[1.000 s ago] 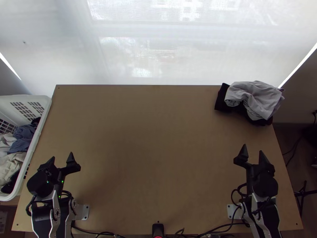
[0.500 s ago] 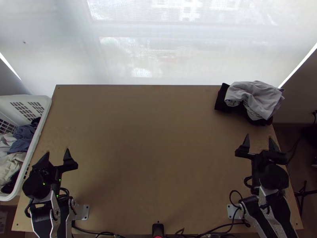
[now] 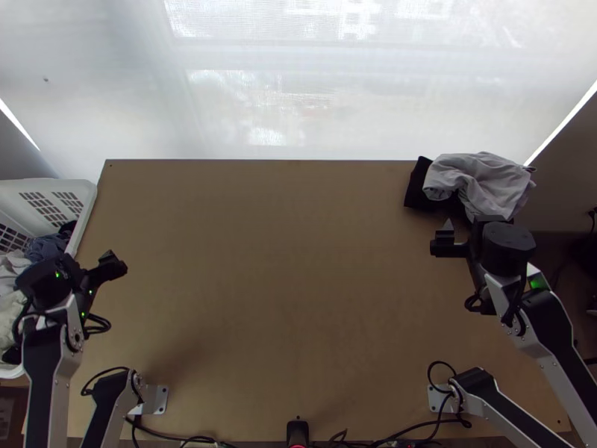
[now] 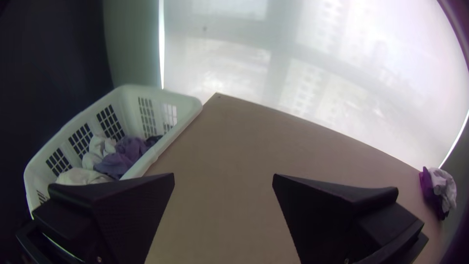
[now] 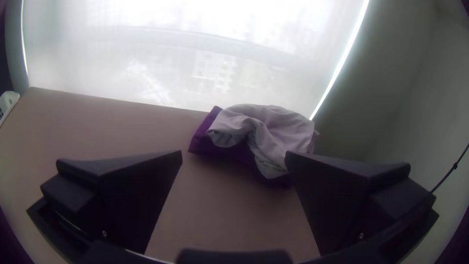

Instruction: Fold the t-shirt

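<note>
So, far left there's a white plastic laundry basket (image 3: 89,205) standing just beside the table, with a jumble of clothes inside: a blue one (image 3: 46,245) bunched up, plus some whitish laundry (image 4: 84,176) crumpled next to it.

Next along is the left gripper (image 3: 89,258), up over the table's left side, and from above its body overlaps the basket's rim. Its jaws are spread wide with nothing pinched between them, and the left wrist view looks out across the tabletop.

Then comes the light wooden table (image 3: 276,299), with a pale see-through blind (image 3: 298,97) behind its far edge. A small black device (image 3: 297,431) with a red light sits at the near edge, around the middle.

Over at the far right corner there's a dark garment (image 3: 419,187), kinda purple in the right wrist view, and lying bunched on top of it is a light grey garment (image 3: 485,179). That's my pick for the t-shirt, though it's too rumpled to tell sleeves or a neckline.

Right gripper (image 3: 477,223) is on the near side of that pile. Jaws are wide apart too, not pinching any cloth. Can't tell if one side brushes the pile.
</note>
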Controlling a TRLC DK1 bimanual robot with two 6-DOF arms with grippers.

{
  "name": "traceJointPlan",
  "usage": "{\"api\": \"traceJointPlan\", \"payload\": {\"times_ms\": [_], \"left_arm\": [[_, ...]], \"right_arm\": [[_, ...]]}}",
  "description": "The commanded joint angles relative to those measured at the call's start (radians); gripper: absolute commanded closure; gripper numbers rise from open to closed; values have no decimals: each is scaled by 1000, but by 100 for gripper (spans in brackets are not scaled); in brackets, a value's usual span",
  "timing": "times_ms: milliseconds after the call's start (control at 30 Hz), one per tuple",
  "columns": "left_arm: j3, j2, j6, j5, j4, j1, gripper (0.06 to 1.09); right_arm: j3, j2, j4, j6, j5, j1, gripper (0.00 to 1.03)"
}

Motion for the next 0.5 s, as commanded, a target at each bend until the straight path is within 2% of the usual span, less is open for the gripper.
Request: {"api": "traceJointPlan", "payload": {"times_ms": [0,133,300,367,467], "left_arm": [[350,554,-111,-10,-190,114,10],[587,823,-115,0,-376,216,10],[988,1130,-108,-12,-649,345,10],[1100,1183,-122,-38,-666,367,10],[1157,1191,-91,-43,-594,388,10]], "right_arm": [[173,134,-88,87,-22,-42,5],[229,172,-191,82,-22,-79,5],[209,174,-236,56,-24,-105,5],[200,175,-237,58,-24,-111,5],[217,177,-245,55,-25,-145,5]]}}
